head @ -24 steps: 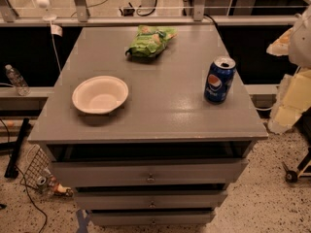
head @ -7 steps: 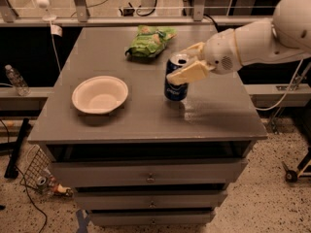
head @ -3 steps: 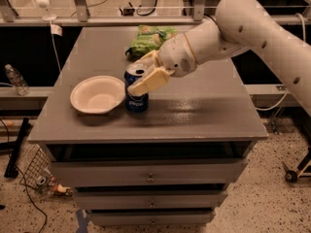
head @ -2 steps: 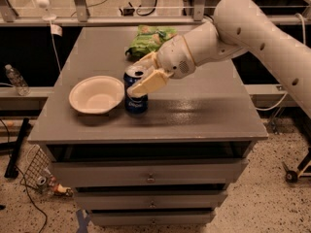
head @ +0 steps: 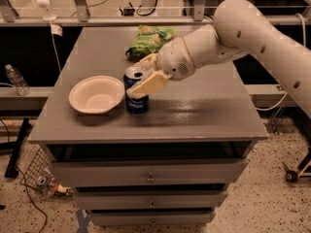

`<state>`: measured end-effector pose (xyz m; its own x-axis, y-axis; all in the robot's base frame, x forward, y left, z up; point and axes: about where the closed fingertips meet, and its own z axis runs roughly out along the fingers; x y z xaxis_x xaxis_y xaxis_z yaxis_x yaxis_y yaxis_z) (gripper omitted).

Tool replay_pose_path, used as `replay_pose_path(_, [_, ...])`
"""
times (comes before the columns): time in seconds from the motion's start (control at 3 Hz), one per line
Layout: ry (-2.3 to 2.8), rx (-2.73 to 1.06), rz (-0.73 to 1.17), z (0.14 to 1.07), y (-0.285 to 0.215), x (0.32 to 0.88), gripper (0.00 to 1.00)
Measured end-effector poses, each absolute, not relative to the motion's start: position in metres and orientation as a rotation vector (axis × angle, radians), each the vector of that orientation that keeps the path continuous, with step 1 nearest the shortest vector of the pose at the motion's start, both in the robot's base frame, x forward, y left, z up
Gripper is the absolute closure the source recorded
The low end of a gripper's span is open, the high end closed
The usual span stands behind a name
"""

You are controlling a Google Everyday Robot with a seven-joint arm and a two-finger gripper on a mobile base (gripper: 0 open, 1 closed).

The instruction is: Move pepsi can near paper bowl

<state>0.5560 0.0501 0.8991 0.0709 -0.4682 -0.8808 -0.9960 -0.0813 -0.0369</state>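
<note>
The dark blue pepsi can (head: 136, 101) stands upright on the grey table (head: 204, 115), right beside the rim of the cream-white paper bowl (head: 96, 94) on its right side. My gripper (head: 145, 76) reaches in from the upper right and is opening around the can, with one cream finger (head: 148, 84) across its upper front and the other behind its silver top. The lower part of the can with its label shows below the finger.
A green snack bag (head: 151, 39) lies at the back middle of the table, behind my gripper. My white arm (head: 252, 28) crosses the right half of the table. Drawers are below the front edge. A water bottle (head: 16, 80) stands on a ledge at far left.
The can and gripper stay next to the bowl, about where they were a second ago. Earlier the can was carried from the table's right side leftward to the bowl.
</note>
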Motion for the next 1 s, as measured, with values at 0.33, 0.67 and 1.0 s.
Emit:
replay_pose_path(0.33, [1.478, -1.647, 0.95, 0.8988, 0.0525, 0.5552, 0.36])
replay_pose_path(0.67, [1.476, -1.651, 0.953, 0.8984, 0.0547, 0.5544, 0.12])
replay_pose_path(1.0, [1.474, -1.654, 0.956, 0.898, 0.0567, 0.5537, 0.0])
